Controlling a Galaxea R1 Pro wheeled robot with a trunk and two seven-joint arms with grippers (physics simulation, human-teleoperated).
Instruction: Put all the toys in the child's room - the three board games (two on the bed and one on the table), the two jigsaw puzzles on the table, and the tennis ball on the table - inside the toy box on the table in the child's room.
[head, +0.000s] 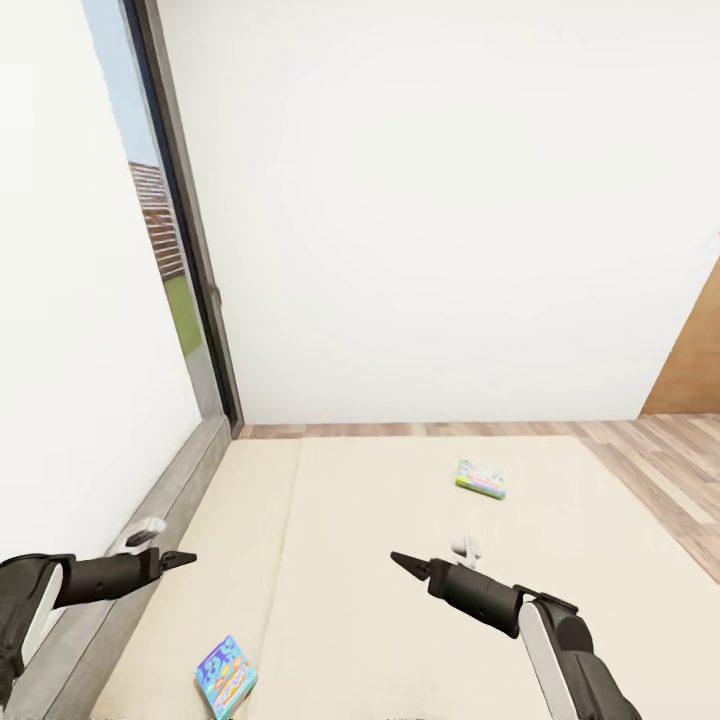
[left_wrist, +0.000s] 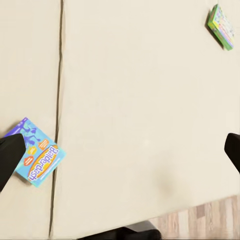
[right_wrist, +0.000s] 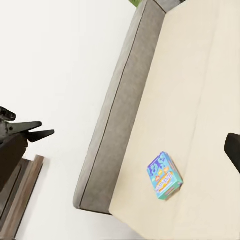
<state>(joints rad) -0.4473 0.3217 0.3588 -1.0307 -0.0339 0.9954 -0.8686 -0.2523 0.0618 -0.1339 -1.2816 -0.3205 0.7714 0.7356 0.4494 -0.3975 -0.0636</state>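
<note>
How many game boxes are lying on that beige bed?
2. A flat blue game box lies near the bed's left front, close to the grey headboard; a pale green-edged game box lies farther back toward the right.

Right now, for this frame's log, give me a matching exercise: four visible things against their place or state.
Things:
1. blue board game
2. green-edged board game
3. headboard
4. left gripper

Descriptions:
A. grey, running along the white wall
B. far out on the mattress, toward the wooden floor
C. empty, above the bed's headboard side
D. on the mattress nearest the robot

Pairs: 1-D, 2-B, 3-A, 4-C
</note>
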